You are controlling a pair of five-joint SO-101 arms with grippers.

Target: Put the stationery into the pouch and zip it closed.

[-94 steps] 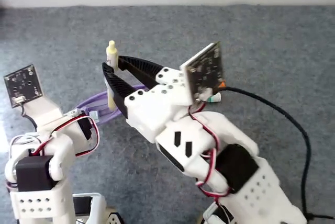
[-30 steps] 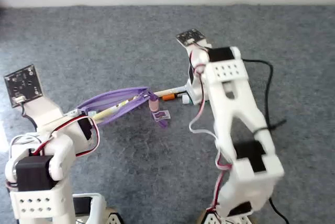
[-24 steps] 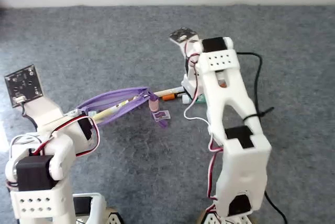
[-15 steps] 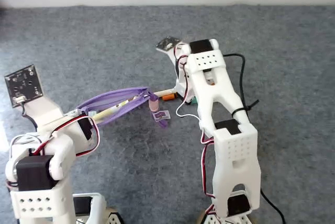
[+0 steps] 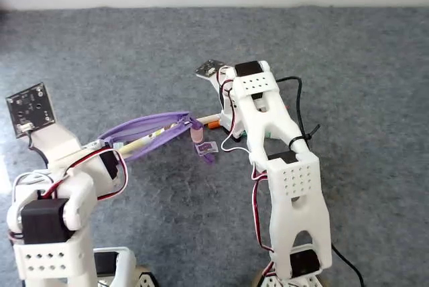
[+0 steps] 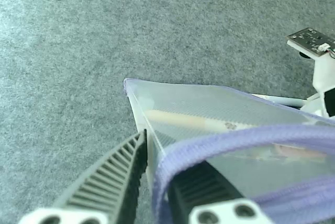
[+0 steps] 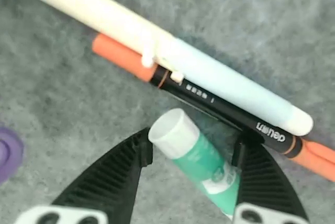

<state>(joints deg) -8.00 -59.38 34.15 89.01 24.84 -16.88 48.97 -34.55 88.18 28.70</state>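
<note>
Right wrist view, right pincer [image 7: 193, 144]: spread wide, gripping nothing, jaws either side of glue stick [image 7: 201, 164].
Glue stick: green tube, white cap, flat on grey table [image 7: 63, 77], just beside black pen [image 7: 220, 111].
Handling: probably light, rigid, smooth, apt to roll; best squeezed across mid-barrel.
Pale pen [image 7: 209, 77]: touching black pen.
Left pincer [image 6: 157, 179]: clamped on pouch [image 6: 230, 119] edge, cream pen [image 6: 188, 121] inside.

logo on black pen [image 7: 220, 106], label on green tube [image 7: 204, 164] (illegible)
</note>
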